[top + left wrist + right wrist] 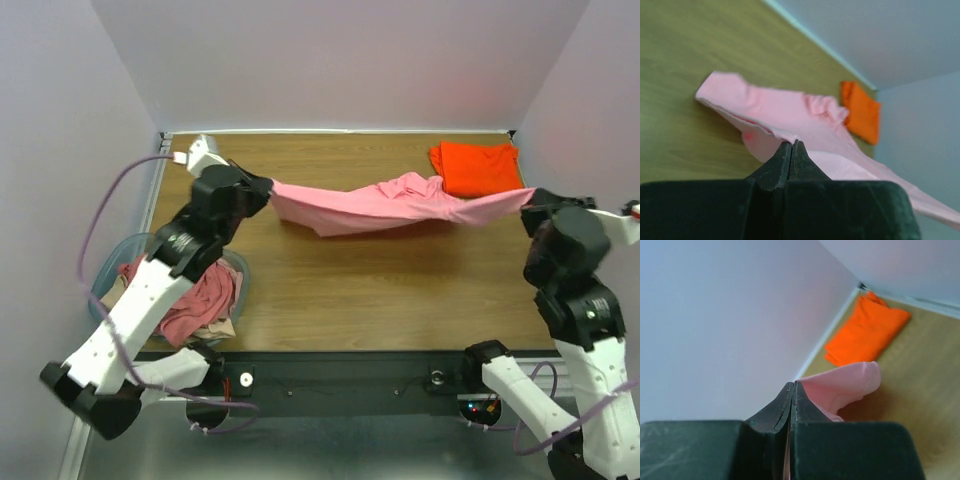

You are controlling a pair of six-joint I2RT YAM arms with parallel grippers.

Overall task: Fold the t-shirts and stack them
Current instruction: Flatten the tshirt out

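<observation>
Near left, beside the table edge: clear bluish plastic tub holding crumpled dusty rose and tan t-shirts; mid-table: soft light pink t-shirt stretched between both grippers, middle sagging onto wooden table; left gripper clenched on its left end; right gripper clenched on its right end; far right corner: folded bright orange t-shirt.

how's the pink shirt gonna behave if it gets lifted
Probably floppy: the pink shirt sags and bunches between the left gripper and right gripper. Likely light, since two fingertip pinches hold it stretched.
</observation>
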